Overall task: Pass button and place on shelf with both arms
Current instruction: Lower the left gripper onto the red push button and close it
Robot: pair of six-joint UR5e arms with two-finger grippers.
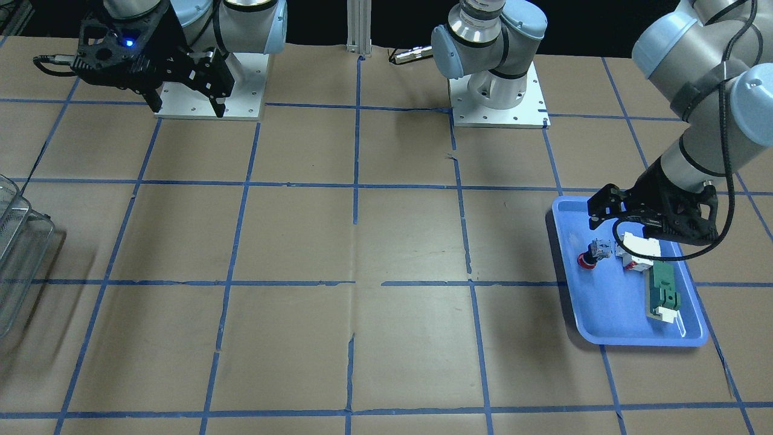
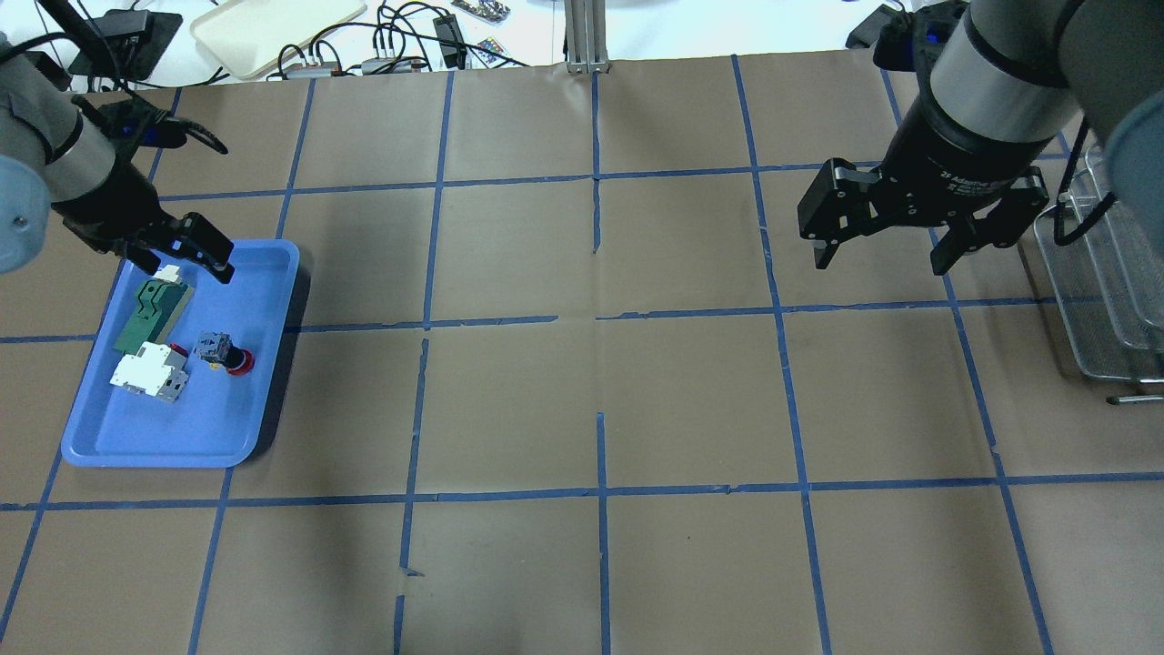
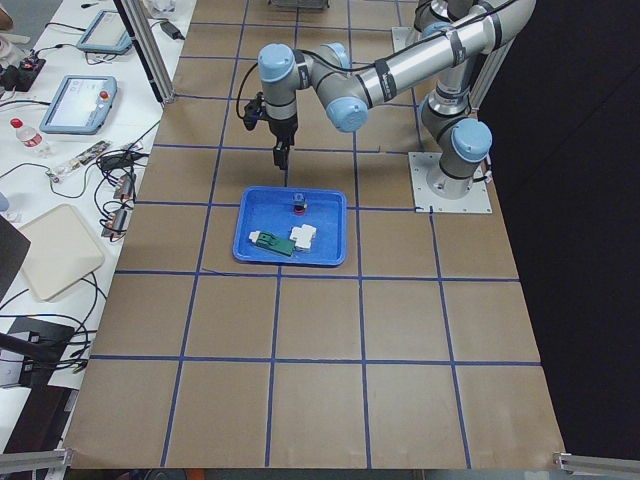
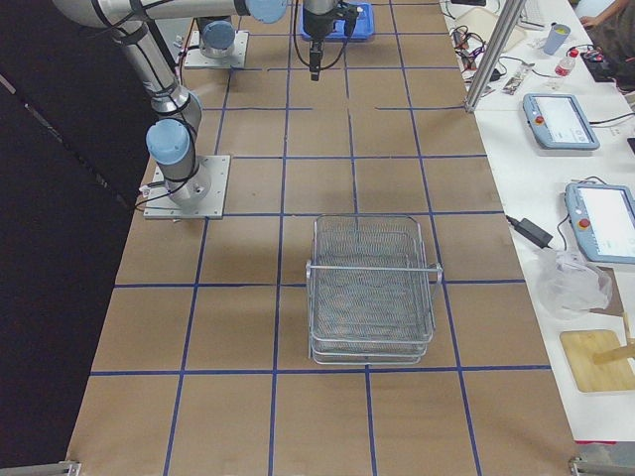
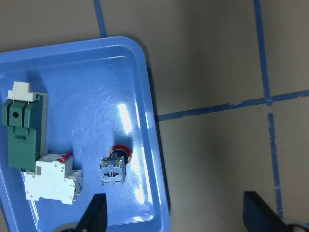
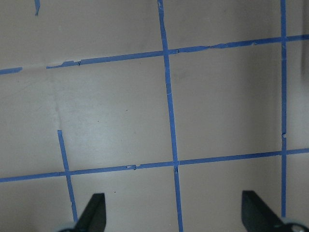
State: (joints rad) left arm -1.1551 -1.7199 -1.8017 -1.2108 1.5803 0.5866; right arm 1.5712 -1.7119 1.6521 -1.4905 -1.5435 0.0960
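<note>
The tabletop (image 2: pixel 600 382) carries the shelf (image 4: pixel 372 288) at the robot's right end and a blue tray (image 2: pixel 173 437) at its left end, well apart from each other. The right tool (image 2: pixel 882 262) hangs over bare tabletop near the shelf, jaws spread wide and empty. The left tool (image 2: pixel 182 267) hovers over the tray's far end, also spread wide and holding nothing, and it is by far the nearer of the two to the button (image 2: pixel 227 353), so the first pick looks to be its job. The button stands upright in the tray, on the robot's side of the left tool. Its red head points down onto the tray floor and its block end sits just beside a white-and-red part (image 2: pixel 150 373), with a green part (image 2: pixel 150 309) further along. In the left wrist view the button's long axis points up toward the tool but lies off-centre, close to one finger; I judge the tool must shift sideways before descending.
</note>
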